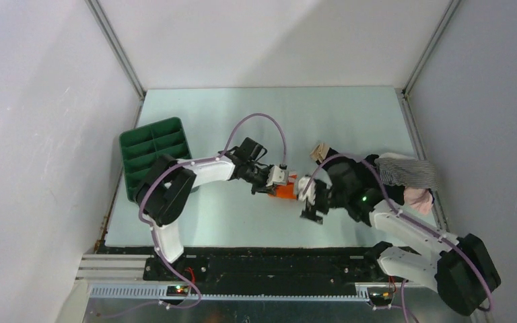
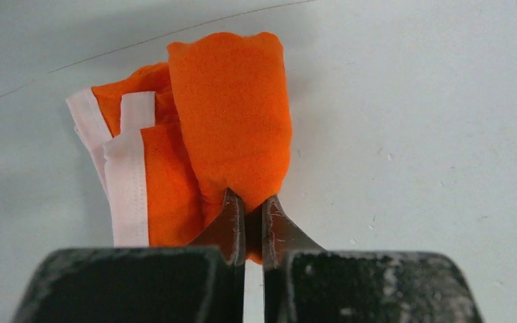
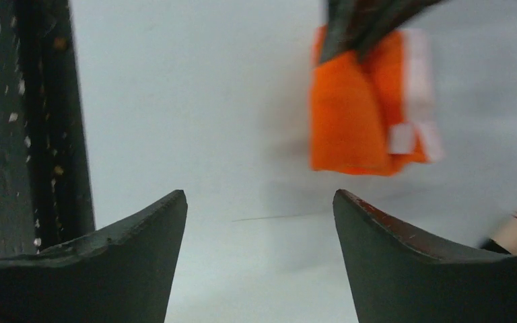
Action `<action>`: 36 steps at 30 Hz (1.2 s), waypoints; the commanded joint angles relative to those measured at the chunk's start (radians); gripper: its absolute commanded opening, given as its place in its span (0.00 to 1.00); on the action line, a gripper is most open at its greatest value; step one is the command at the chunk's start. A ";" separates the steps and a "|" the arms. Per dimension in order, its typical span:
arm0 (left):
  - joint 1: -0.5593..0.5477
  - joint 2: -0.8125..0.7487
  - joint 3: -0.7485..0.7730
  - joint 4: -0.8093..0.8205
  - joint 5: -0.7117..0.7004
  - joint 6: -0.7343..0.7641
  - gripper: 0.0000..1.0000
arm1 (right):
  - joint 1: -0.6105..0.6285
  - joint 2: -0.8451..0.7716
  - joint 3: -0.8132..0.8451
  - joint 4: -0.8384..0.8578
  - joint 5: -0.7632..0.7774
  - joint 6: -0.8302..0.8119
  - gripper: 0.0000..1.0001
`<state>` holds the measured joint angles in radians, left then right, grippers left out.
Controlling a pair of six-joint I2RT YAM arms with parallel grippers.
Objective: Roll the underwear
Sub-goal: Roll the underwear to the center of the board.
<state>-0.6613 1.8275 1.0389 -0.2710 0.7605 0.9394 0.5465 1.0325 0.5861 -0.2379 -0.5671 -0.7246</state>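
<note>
Your right gripper [image 3: 260, 202] hangs near the front, jaws spread wide and empty. Just beyond it, the orange underwear [image 2: 232, 128] lies bundled in the middle of the table [image 1: 242, 114], its edge pinched tight in your left gripper [image 2: 250, 202]. A green divided tray [image 1: 149, 151] sits farther left.

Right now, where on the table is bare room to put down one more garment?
The far half of the table, between the green tray and the clothes pile, is bare. So is the near strip before the underwear. Crowded: the middle, around the left end effector and right end effector.
</note>
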 commanded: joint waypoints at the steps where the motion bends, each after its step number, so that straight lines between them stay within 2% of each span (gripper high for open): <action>1: 0.002 0.099 -0.020 -0.344 0.130 -0.031 0.00 | 0.145 0.031 -0.061 0.193 0.184 -0.129 0.81; 4: 0.007 0.106 -0.016 -0.347 0.140 -0.040 0.00 | 0.214 0.081 -0.066 0.345 0.238 -0.111 0.76; 8: 0.010 0.120 -0.001 -0.362 0.144 -0.053 0.00 | 0.269 0.146 -0.066 0.455 0.299 -0.114 0.76; 15: 0.028 0.160 0.044 -0.388 0.165 -0.096 0.00 | 0.276 0.273 -0.053 0.469 0.262 -0.126 0.74; 20: 0.042 0.162 0.055 -0.389 0.168 -0.131 0.00 | 0.297 0.363 -0.021 0.440 0.305 -0.084 0.67; 22: 0.051 0.163 0.063 -0.400 0.182 -0.138 0.00 | 0.310 0.386 -0.013 0.452 0.335 -0.076 0.62; 24: 0.061 0.166 0.072 -0.406 0.190 -0.153 0.00 | 0.313 0.415 0.020 0.446 0.348 -0.060 0.52; 25: 0.068 0.167 0.076 -0.409 0.198 -0.158 0.00 | 0.313 0.424 0.034 0.425 0.349 -0.050 0.36; 26: 0.073 0.170 0.089 -0.420 0.200 -0.174 0.00 | 0.312 0.442 0.060 0.414 0.347 -0.021 0.25; 27: 0.082 0.171 0.098 -0.428 0.206 -0.183 0.00 | 0.311 0.449 0.075 0.393 0.351 0.022 0.05; 29: 0.107 0.177 0.120 -0.452 0.240 -0.203 0.00 | 0.304 0.468 0.122 0.349 0.346 0.115 0.00; 32: 0.139 0.191 0.140 -0.411 0.274 -0.345 0.00 | 0.264 0.495 0.186 0.254 0.292 0.271 0.00; 36: 0.172 0.260 0.186 -0.475 0.322 -0.407 0.00 | 0.164 0.515 0.193 0.153 0.145 0.504 0.00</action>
<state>-0.5083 2.0014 1.2072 -0.5816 1.0775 0.6724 0.7971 1.5230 0.7490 0.0334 -0.2844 -0.4957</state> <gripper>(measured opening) 0.047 0.080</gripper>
